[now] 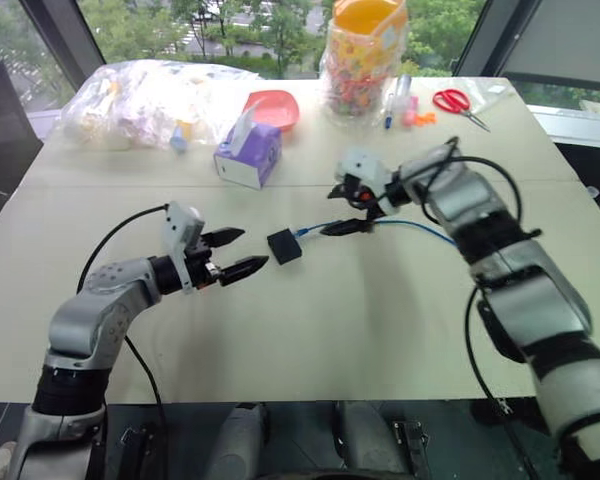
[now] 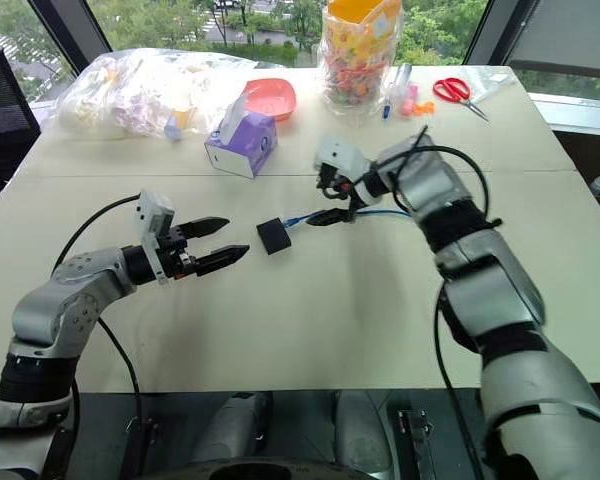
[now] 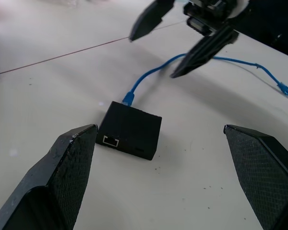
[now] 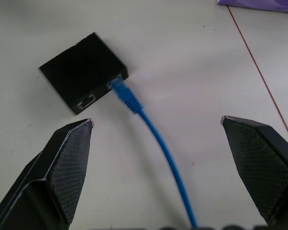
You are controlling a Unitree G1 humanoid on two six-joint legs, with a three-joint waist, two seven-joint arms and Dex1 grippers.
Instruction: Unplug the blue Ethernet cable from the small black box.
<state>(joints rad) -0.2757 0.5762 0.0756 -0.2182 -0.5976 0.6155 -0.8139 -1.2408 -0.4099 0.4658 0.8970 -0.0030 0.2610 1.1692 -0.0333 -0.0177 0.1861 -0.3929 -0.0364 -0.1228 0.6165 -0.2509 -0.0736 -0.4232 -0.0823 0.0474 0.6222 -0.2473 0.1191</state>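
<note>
Both my pincers are spread, empty: right gripper [image 1: 352,212] over the blue Ethernet cable [image 4: 156,139], left gripper [image 1: 236,252] beside the small black box [image 1: 284,245]. Next, pinch plug and box.

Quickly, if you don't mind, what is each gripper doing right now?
Left gripper: jaws open, holding nothing.
Right gripper: jaws open, holding nothing, above the blue Ethernet cable.

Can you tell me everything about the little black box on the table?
The black box is a small, flat, squarish block that looks like matte plastic. It lies flat on the pale table, between the two open grippers, and neither touches it. The blue cable is still plugged into one side, its plug in the port. Another side has a second port that is empty. Nothing else touches the box.
</note>
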